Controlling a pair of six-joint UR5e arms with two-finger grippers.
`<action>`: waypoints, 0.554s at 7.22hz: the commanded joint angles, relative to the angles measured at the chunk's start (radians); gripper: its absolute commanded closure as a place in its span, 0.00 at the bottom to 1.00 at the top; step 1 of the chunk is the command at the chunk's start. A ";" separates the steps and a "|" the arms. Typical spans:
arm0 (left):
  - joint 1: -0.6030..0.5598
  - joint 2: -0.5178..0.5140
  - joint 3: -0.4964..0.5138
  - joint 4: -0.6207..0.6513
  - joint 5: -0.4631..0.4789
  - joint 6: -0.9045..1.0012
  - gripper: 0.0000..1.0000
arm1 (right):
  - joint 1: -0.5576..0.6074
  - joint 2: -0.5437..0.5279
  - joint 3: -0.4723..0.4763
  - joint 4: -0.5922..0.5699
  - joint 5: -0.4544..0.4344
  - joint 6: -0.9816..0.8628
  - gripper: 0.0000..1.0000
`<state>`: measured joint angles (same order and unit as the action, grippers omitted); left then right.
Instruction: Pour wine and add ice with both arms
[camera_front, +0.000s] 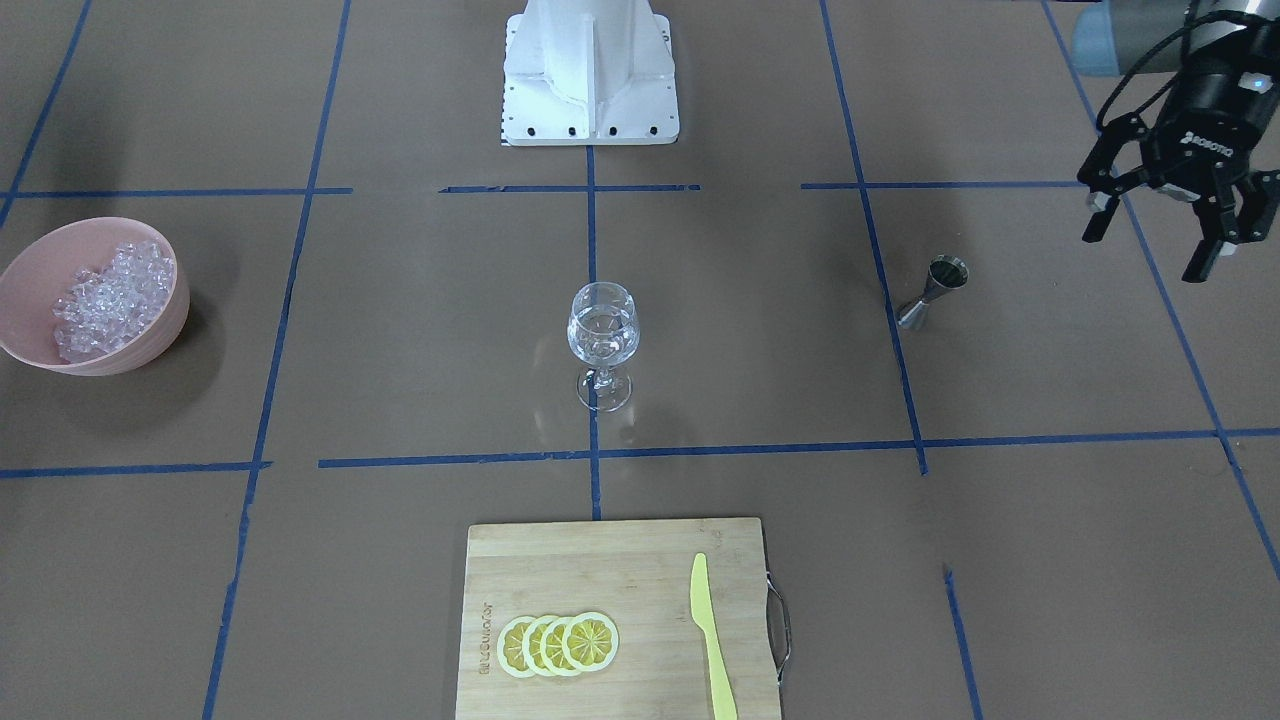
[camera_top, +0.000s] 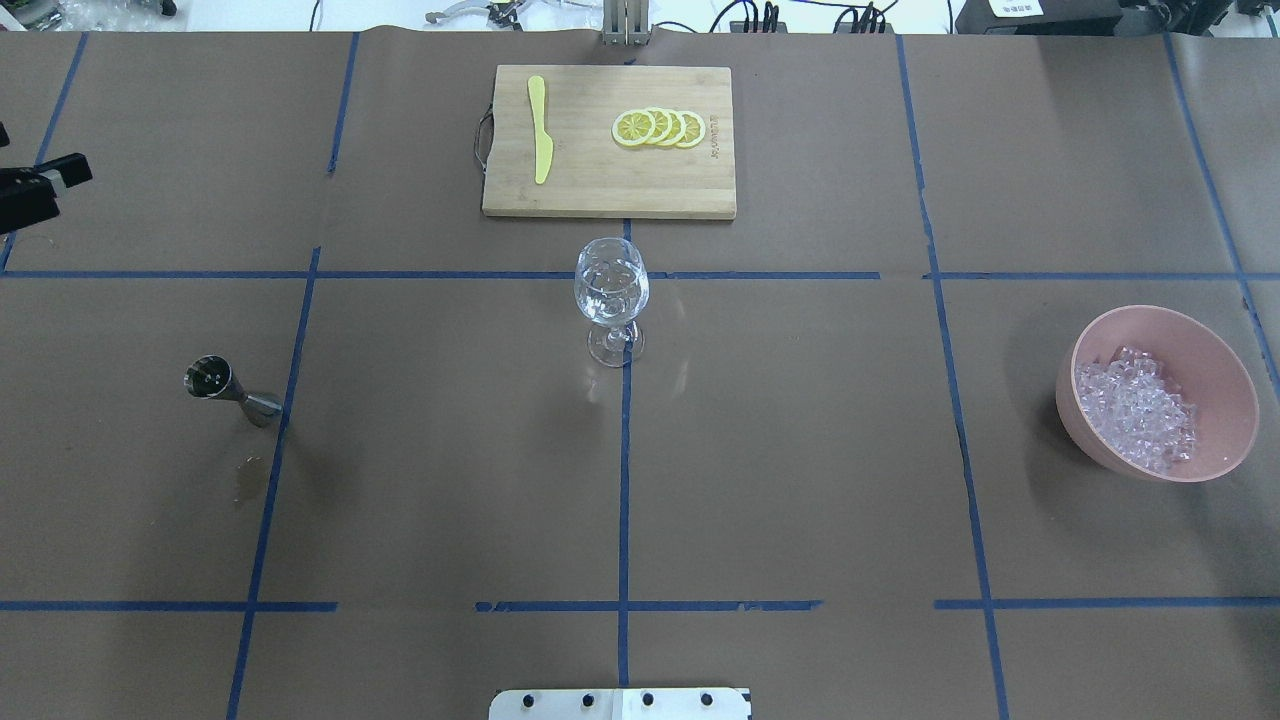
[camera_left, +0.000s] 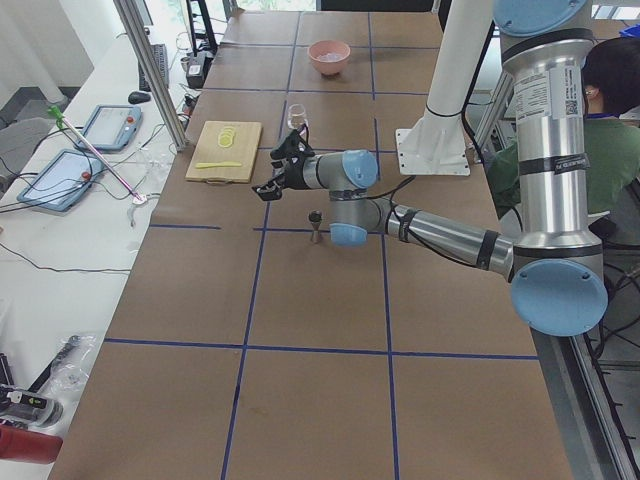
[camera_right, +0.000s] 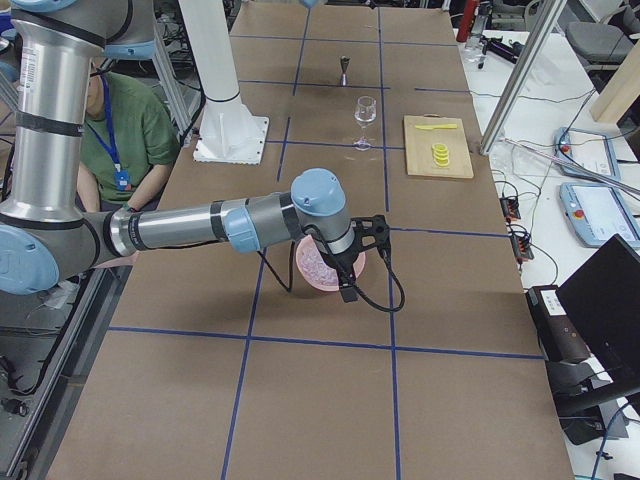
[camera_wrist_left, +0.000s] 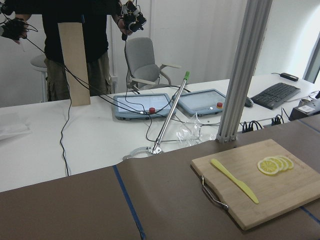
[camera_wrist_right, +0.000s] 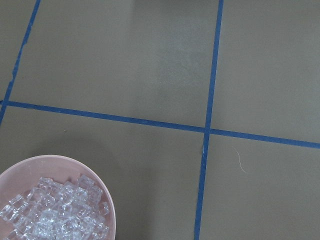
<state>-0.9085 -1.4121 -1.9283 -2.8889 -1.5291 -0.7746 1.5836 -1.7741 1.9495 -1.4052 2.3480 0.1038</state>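
A clear wine glass (camera_front: 602, 335) (camera_top: 611, 295) stands upright at the table's middle. Something clear glints in its bowl; I cannot tell whether it is wine or ice. Ice (camera_front: 110, 300) (camera_wrist_right: 50, 215) fills a pink bowl (camera_front: 150, 345) (camera_top: 1230, 370). A steel jigger (camera_front: 935, 292) (camera_top: 228, 390) stands upright on the robot's left side. My left gripper (camera_front: 1155, 235) hangs open and empty above the table, outward of the jigger. My right gripper (camera_right: 365, 255) shows only in the exterior right view, over the bowl's outer edge; it is open and empty.
A wooden cutting board (camera_front: 620, 560) (camera_top: 600, 190) lies beyond the glass with lemon slices (camera_front: 558, 643) and a yellow knife (camera_front: 712, 640). The white pedestal (camera_front: 590, 70) stands at the robot's side. A person (camera_right: 130, 130) sits behind the robot.
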 joint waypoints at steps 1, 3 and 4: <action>0.277 0.047 0.000 -0.026 0.417 -0.060 0.00 | 0.001 -0.005 -0.001 0.000 -0.001 -0.001 0.00; 0.478 0.084 0.011 -0.026 0.696 -0.139 0.00 | 0.003 -0.005 -0.001 0.000 -0.001 -0.001 0.00; 0.567 0.084 0.043 -0.027 0.836 -0.152 0.00 | 0.004 -0.004 0.000 0.000 -0.001 -0.001 0.00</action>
<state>-0.4554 -1.3357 -1.9127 -2.9149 -0.8631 -0.8966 1.5864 -1.7789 1.9488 -1.4051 2.3470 0.1028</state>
